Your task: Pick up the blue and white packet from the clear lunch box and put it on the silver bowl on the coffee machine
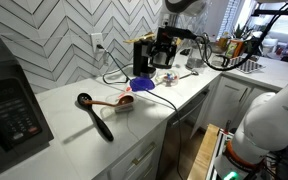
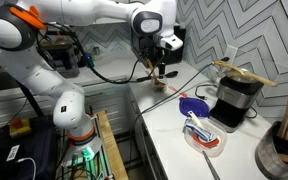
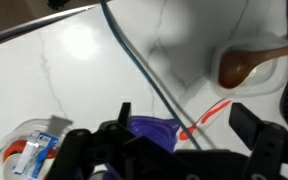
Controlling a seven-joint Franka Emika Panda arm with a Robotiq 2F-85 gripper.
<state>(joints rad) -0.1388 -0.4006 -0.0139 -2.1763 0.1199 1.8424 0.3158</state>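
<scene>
The clear lunch box [image 3: 24, 152] sits on the white counter at the lower left of the wrist view, with the blue and white packet [image 3: 46, 148] inside it. It also shows in both exterior views [image 2: 206, 137] [image 1: 165, 75]. The black coffee machine [image 2: 239, 100] [image 1: 144, 52] stands behind it, and a shiny grey top that may be the silver bowl [image 2: 237, 84] shows on it. My gripper [image 3: 184, 115] [image 1: 164, 52] [image 2: 156, 66] is open and empty. It hangs well above the counter, beside the box.
A flat blue lid [image 3: 149, 130] [image 2: 191, 105] and a red and white utensil [image 3: 209, 112] lie under the gripper. A black cord [image 3: 144, 70] crosses the counter. A wooden spoon [image 3: 242, 65], a black ladle [image 1: 96, 115] and a large black microwave [image 1: 9, 105] are nearby.
</scene>
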